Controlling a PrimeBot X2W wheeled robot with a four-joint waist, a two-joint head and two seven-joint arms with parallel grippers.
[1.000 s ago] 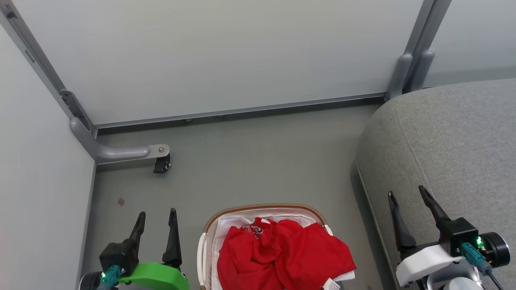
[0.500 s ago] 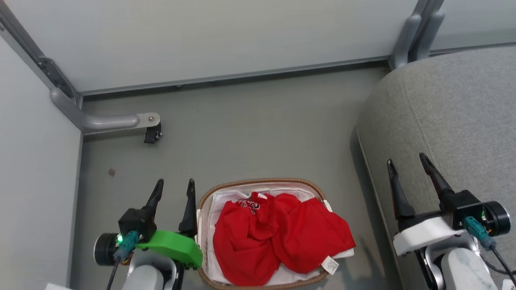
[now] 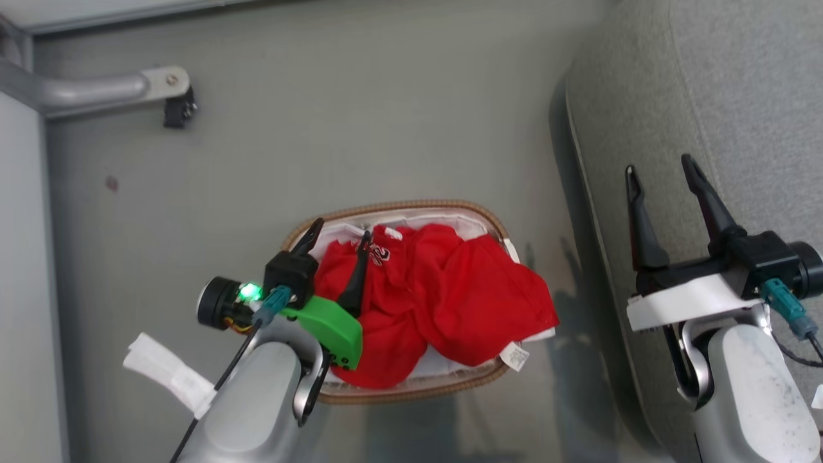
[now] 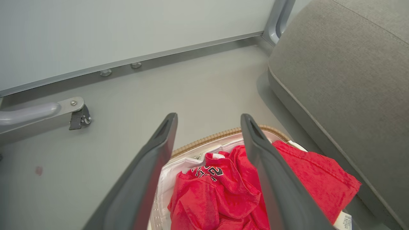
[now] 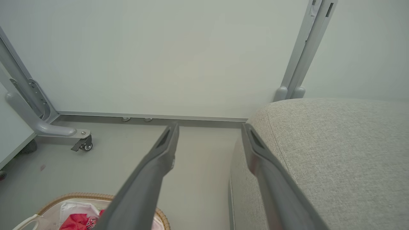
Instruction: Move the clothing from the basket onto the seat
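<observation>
Red fabric with white lettering, the clothing point(image 3: 450, 296), is seen crumpled inside the brown-rimmed basket point(image 3: 411, 204), which is set on the grey floor point(image 3: 353, 116) beside the light grey seat point(image 3: 739, 96). The left pincer point(image 3: 343, 228) is held open and empty over the basket's left end. The right pincer point(image 3: 658, 164) is held open and empty above the seat's edge.

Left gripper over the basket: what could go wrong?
The open left gripper hangs at the edge of the oval white brown-rimmed basket, where white cloth liner shows; closing there might pinch liner, not the bright red fabric garments. The garments lie bunched; one grasp may drag both and drop one.
</observation>
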